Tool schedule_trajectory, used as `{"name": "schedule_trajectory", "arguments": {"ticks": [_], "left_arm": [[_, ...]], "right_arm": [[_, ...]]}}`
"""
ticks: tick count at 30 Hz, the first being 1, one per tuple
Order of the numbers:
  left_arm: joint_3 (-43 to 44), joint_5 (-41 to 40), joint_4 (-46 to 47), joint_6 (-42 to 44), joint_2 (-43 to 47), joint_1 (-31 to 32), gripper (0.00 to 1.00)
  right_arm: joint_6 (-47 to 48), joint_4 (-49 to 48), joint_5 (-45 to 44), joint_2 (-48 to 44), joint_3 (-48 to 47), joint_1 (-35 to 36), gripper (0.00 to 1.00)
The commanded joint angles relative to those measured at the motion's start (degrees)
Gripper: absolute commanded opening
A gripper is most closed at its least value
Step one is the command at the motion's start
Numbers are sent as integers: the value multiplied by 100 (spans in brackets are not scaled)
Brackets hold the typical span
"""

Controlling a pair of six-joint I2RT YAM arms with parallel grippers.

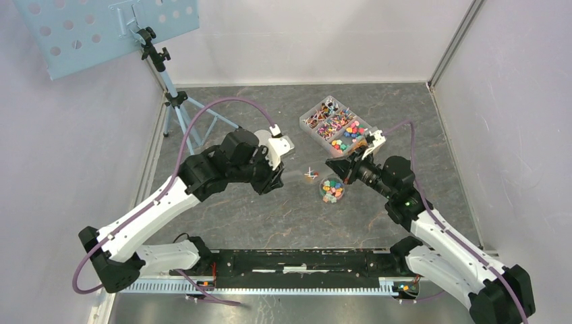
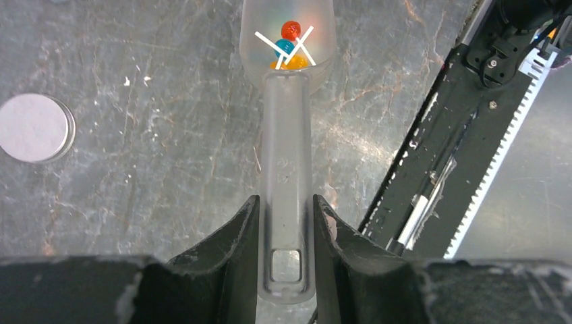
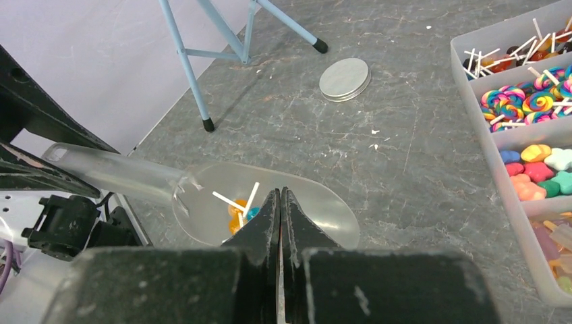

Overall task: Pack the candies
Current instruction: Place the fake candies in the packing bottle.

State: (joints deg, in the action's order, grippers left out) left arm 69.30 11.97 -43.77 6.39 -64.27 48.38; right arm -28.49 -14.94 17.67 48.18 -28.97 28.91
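- The left gripper (image 2: pixel 286 206), at the bottom middle of the left wrist view, pinches the flat handle of a translucent plastic scoop (image 2: pixel 286 155), with one black finger on each side of it
- The scoop's bowl lies at the top middle of that view; in it rest a few small candies (image 2: pixel 290 46) on white sticks, coloured red, blue and orange
- The right gripper (image 3: pixel 281 199) has its fingers pressed together, tip against tip, in the lower middle of the right wrist view, just over the bowl; whether they touch the candies I cannot tell
- In the top view the bowl sits near the middle of the frame, and a small clear round jar (image 1: pixel 321 187) of mixed-colour candies stands just to its lower right
- A clear plastic organizer box (image 1: pixel 303 122) with several compartments stands right of centre in the upper half of the top view; it holds more candies, including stick sweets, rainbow swirl lollipops and soft coloured pieces
- A grey round metal lid (image 3: pixel 345 79) lies flat on the dark grey marbled table (image 3: pixel 405 155), in the upper middle of the right wrist view, well apart from the scoop
- A light-blue tripod (image 1: pixel 177 101) stands in the upper left of the top view
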Motion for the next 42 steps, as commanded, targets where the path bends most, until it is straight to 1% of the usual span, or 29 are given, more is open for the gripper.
{"name": "schedule_trajectory", "arguments": {"ticks": [1,8,13,23,42], "left_arm": [[31,-37,-321,-466,247,49,2],[31,64,-603,-535,63,75,2],[117,113,-641,-586,-91,115,2],[785,79,-1133,-573,-743,248,2],[1637,-91,-1763,-482,-1729,460,2]], "right_arm": [[-78,-107,-339,-257,158,139,0],[-70,-97,-471,-369,439,354,0],[8,-10,-571,-449,471,423,0],[288,289,-843,-692,435,422,0],[511,430,-1042,-916,534,423,0]]}}
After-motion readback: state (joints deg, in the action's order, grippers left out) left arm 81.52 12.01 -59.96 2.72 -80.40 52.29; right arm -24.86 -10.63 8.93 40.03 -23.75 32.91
